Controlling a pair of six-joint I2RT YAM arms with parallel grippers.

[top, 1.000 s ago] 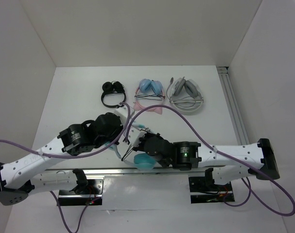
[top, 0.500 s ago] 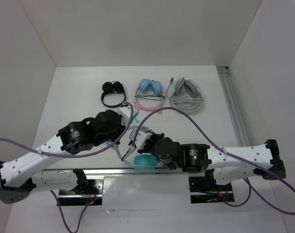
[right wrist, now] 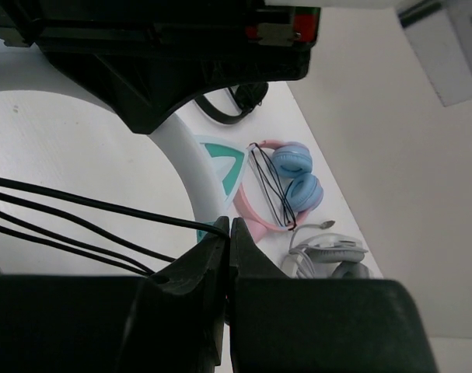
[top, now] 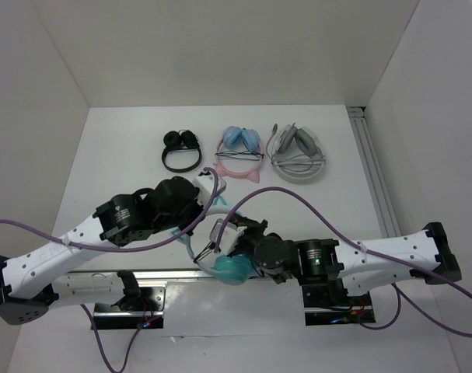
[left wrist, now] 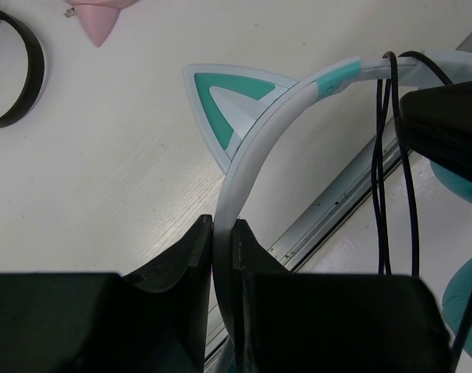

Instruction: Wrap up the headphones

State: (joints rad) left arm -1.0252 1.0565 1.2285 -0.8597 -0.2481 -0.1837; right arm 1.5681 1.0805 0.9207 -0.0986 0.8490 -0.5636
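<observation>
at near table [top: 127, 155] edge, left jaws pinch headphones [top: 231, 269] headband [left wrist: 298, 95]; right jaws pinch cable [right wrist: 103, 214].

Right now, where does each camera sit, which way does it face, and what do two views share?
Top external: above and behind the bases, looking down at the table; left arm and right arm show.
Left wrist: on the left arm, looking down past the left pincer, shut on the headphones.
Right wrist: on the right arm, facing across the table past the right pincer, shut on the cable.
Shared: both wrist views show the teal cat ear.
</observation>
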